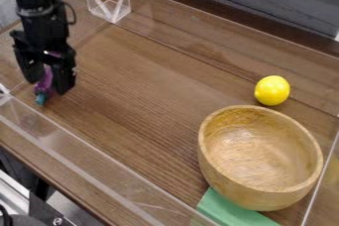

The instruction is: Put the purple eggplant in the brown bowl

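Observation:
The purple eggplant (47,83) lies on the wooden table at the far left, its dark green stem end pointing toward the front edge. My gripper (44,77) points straight down over it, open, with one black finger on each side of the eggplant, which is mostly hidden between them. Whether the fingers touch it I cannot tell. The brown bowl (212,123) is a large light wooden bowl with a thick rim, standing empty at the front right, far from the gripper.
A yellow lemon (272,90) sits behind the bowl at the right. A flat green object (228,213) pokes out under the bowl's front. Clear plastic walls (109,2) ring the table, with a low front barrier.

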Robot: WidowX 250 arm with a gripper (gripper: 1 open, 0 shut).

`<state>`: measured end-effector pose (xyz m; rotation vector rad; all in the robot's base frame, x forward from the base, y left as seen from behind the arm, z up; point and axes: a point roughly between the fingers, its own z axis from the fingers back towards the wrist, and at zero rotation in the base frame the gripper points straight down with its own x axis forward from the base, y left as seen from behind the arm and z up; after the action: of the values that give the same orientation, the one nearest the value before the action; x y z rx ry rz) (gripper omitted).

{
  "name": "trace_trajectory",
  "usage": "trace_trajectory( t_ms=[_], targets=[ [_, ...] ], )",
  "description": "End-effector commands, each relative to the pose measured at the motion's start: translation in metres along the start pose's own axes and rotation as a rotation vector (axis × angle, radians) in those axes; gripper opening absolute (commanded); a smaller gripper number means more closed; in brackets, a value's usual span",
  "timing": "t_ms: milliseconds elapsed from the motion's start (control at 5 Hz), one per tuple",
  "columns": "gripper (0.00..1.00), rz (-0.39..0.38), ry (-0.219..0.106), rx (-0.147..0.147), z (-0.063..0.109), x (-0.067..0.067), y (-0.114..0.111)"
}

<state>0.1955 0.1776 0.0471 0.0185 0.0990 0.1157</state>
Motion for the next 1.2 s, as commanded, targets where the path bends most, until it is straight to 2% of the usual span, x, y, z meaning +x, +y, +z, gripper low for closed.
trace_trajectory(
  t_ms=[0, 400, 600, 1000],
  targets=[
    [1.0, 0.007, -0.025, 0.016, -0.003, 0.005, 0.005],
    [1.0, 0.012, -0.026, 0.01, -0.013, 0.007, 0.005],
    [0.0, 0.017, -0.028, 0.005, -0.014, 0.008, 0.006],
    [0.0, 0.044, -0.022, -0.014, -0.009, 0.007, 0.006]
  ],
)
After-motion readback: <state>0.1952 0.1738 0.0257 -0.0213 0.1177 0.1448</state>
